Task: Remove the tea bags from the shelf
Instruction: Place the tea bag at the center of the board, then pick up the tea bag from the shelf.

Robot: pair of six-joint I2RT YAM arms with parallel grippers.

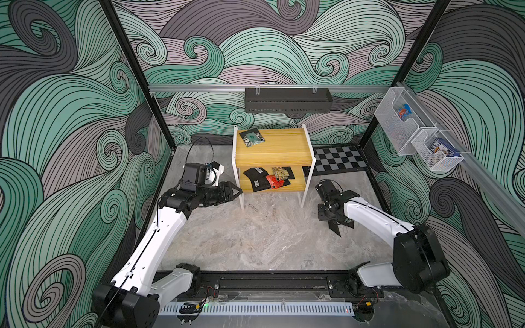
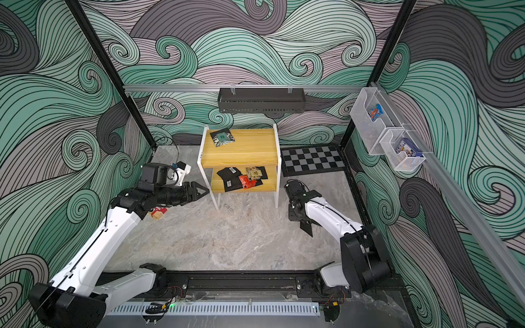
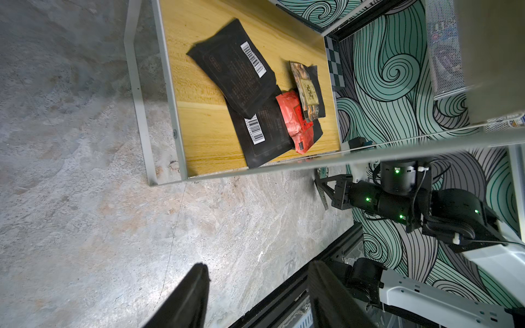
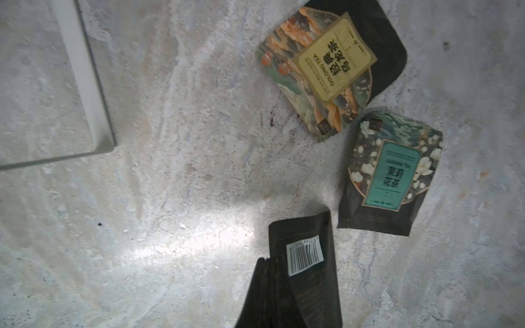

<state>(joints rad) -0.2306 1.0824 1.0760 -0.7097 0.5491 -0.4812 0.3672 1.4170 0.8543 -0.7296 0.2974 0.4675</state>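
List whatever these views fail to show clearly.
Tea bags on the lower board of the shelf: they overlap, and in both top views the upper board covers the rear, so no sure count.
Striped box: mostly under the left arm in a top view.
Black barcode sachet: runs off the picture's edge in the right wrist view.
Packets in the wire baskets: too small to read in both top views.
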